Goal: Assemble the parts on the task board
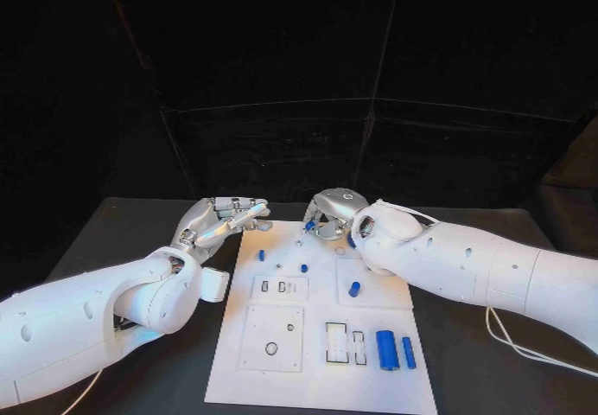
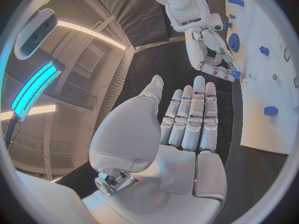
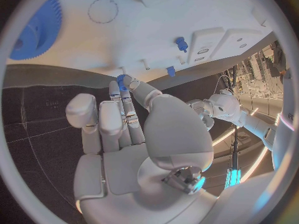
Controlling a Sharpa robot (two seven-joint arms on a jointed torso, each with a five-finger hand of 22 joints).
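The white task board lies in the middle of the black table. My right hand hovers over the board's far edge and pinches a small blue part between thumb and fingertip; the part also appears in the left wrist view. A blue gear lies flat on the board close to that hand. My left hand is at the board's far left corner, fingers stretched out and apart, holding nothing. Small blue pegs stand near the far end.
A short blue piece lies mid-board. Two blue cylinders lie side by side near the board's front right. Rectangular slots and a plate with a round hole sit at the front. Bare black table flanks the board.
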